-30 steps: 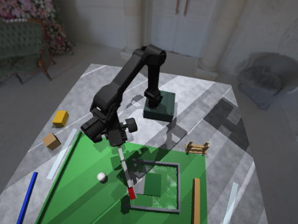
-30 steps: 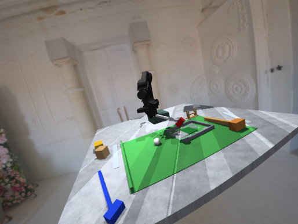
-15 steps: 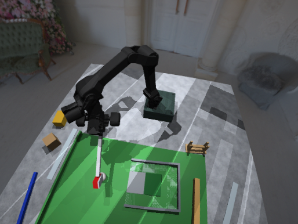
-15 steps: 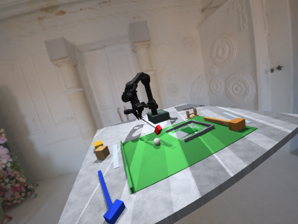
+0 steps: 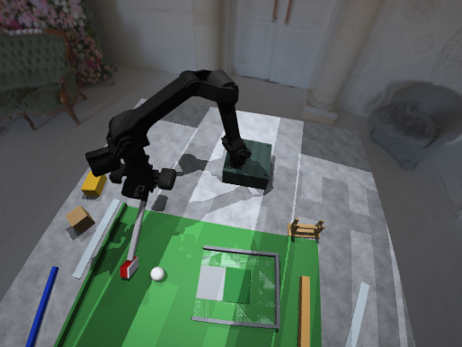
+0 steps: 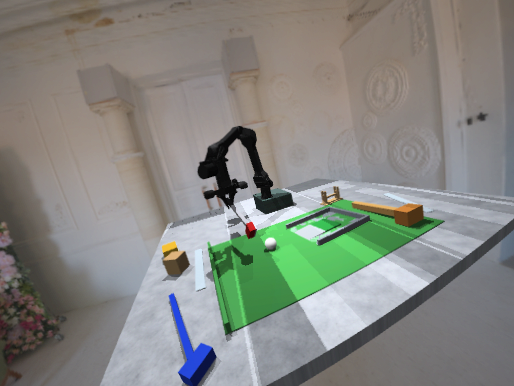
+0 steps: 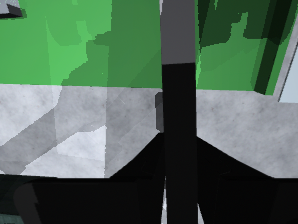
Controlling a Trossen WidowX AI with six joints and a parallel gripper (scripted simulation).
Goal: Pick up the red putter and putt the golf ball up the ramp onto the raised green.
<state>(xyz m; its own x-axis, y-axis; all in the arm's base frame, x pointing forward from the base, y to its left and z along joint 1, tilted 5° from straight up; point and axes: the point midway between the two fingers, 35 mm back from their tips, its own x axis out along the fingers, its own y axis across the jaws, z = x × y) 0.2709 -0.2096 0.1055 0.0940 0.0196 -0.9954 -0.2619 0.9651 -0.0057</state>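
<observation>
My gripper [image 5: 143, 196] [image 6: 230, 203] [image 7: 173, 138] is shut on the red putter [image 5: 126, 269] [image 6: 251, 230] [image 7: 178, 35] by its shaft, which slants down from the fingers. The putter's head is left of the white golf ball [image 5: 157, 273] [image 6: 270, 243] in the top view, apart from it, and looks raised above the green mat [image 5: 171, 324] [image 6: 280, 290] [image 7: 135, 60]. The ball rests on the mat, left of the pale ramp [image 5: 210, 282] [image 6: 306, 232]. The raised green [image 5: 237, 286] lies right of the ramp, inside a grey rail [image 5: 277, 292] [image 6: 345, 229]. The wrist view shows neither ball nor putter head.
A wooden stand [image 5: 306, 231] [image 6: 331, 197] and an orange mallet [image 5: 305, 310] [image 6: 409, 215] are on the right. A yellow block [image 5: 93, 184] [image 6: 170, 247], tan block [image 5: 80, 219] [image 6: 176, 263], pale strip [image 5: 96, 243] [image 6: 200, 270] and blue mallet [image 5: 42, 306] [image 6: 197, 364] are on the left.
</observation>
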